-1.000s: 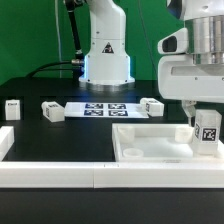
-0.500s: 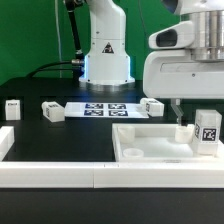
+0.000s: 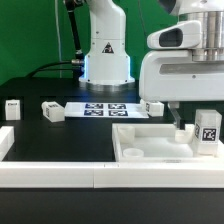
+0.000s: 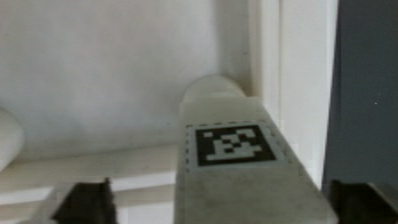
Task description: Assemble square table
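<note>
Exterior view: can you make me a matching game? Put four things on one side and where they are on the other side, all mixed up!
Things
1. marker board
2. square panel
3. standing leg
4. gripper

Places
A. hanging open over the panel
B. in the panel's corner, at the exterior view's right
C. lying flat in front of the robot base
D. right behind the long white rail

Pairs: 1-C, 2-D, 3-B, 4-A
</note>
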{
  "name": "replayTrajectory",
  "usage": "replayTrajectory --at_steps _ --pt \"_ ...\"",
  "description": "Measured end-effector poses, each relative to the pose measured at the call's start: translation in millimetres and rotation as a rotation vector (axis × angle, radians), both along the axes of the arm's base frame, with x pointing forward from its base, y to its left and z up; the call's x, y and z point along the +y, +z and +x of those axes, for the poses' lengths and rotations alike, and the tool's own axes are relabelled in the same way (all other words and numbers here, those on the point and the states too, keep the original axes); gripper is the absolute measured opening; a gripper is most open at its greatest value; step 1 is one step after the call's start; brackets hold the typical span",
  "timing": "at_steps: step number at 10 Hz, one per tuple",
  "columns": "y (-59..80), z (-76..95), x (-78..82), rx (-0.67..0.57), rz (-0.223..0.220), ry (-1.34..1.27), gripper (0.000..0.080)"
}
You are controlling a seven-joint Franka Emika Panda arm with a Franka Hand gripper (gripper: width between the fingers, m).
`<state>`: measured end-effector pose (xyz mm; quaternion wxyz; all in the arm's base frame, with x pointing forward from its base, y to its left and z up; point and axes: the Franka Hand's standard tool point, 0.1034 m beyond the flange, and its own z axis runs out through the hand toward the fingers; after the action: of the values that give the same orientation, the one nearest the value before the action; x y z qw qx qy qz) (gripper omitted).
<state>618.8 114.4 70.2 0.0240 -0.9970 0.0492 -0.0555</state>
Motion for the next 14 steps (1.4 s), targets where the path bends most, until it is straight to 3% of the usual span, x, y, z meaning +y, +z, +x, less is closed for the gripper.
replayTrajectory --at_steps 2,5,7,10,12,13,14 --pt "-0.1 -0.2 0.6 0.005 0.015 -0.114 0.0287" --pt "-0.4 -0.3 0.5 0.013 0.034 -0.285 0.0288" --pt "0.1 -1.1 3.4 0.027 0.069 -0.637 0.0288" --pt "0.2 3.4 9.5 0.069 0.184 -1.283 0.0288" --pt "-0.6 5.2 6.6 0.097 0.239 -1.45 0.0288" --pt "-1.5 1.3 11.0 0.104 0.205 -1.365 0.0288" --pt "-3.4 -3.1 16.4 0.094 0.16 -1.2 0.0386"
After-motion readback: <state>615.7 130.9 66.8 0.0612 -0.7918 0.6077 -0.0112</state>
